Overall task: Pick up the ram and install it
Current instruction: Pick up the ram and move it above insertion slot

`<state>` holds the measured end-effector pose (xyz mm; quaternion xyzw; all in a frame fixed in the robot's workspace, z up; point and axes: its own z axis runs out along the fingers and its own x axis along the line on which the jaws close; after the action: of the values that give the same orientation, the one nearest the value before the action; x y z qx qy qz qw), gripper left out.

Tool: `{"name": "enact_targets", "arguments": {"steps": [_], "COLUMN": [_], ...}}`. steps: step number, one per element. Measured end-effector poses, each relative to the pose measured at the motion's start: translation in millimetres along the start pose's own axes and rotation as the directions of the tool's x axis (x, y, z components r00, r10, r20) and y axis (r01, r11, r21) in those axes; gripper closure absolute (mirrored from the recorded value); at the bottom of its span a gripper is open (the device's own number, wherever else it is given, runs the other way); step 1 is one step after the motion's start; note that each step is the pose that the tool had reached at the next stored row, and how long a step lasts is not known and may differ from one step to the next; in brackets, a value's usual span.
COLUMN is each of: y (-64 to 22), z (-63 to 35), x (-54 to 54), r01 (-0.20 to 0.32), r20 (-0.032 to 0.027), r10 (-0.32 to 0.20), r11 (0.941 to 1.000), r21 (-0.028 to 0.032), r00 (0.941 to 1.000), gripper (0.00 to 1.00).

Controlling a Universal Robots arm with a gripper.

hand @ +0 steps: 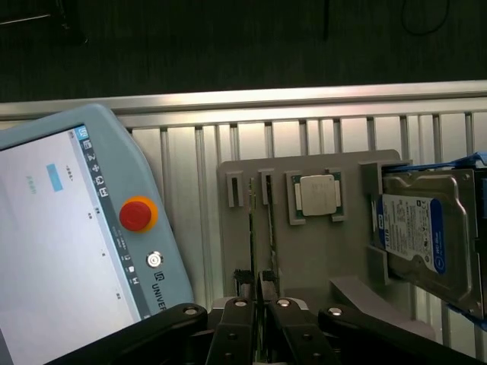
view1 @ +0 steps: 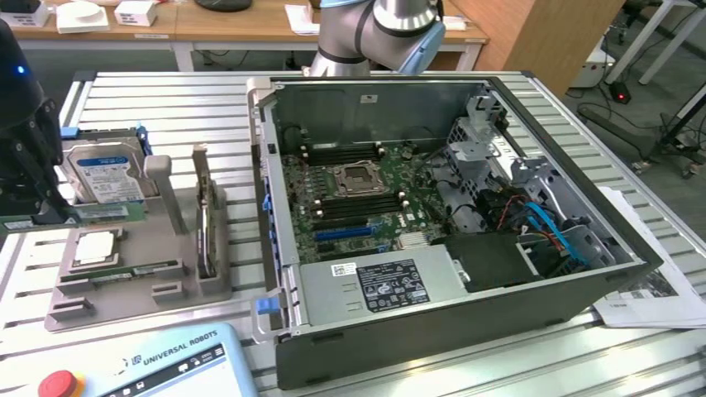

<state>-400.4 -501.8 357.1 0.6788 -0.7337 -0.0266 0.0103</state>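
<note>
The gripper (view1: 50,213) is closed narrow on the ram (view1: 105,213) and seems to hold it a little above the grey tray (view1: 155,240). It is over the tray's side away from the open computer case (view1: 441,331). The ram's long axis lies about level, running from the fingers across the tray toward the case. Its motherboard (view1: 303,178) is well apart from the tray, on the exterior view's right.
</note>
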Motion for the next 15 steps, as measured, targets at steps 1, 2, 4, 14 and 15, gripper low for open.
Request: {"name": "enact_targets", "arguments": {"steps": [1, 2, 4, 14, 15], "y": [0.1, 0.1, 0.2, 0.9, 0.9], "z": [-1.0, -1.9, -4.1, -16.1, -17.0], "x": [0.0, 0.0, -0.1, -0.8, -1.0], "r01": [0.000, 0.000, 0.000, 0.000, 0.000], "r20": [0.0004, 0.0008, 0.0009, 0.0010, 0.0010], "r10": [0.000, 0.000, 0.000, 0.000, 0.000], "r11": [1.0000, 1.0000, 1.0000, 1.0000, 1.0000], "r21": [0.0001, 0.0002, 0.0001, 0.0001, 0.0001], "r00": [1.0000, 1.0000, 1.0000, 1.0000, 1.0000], "gripper": [0.87, 0.87, 0.87, 0.87, 0.87]}}
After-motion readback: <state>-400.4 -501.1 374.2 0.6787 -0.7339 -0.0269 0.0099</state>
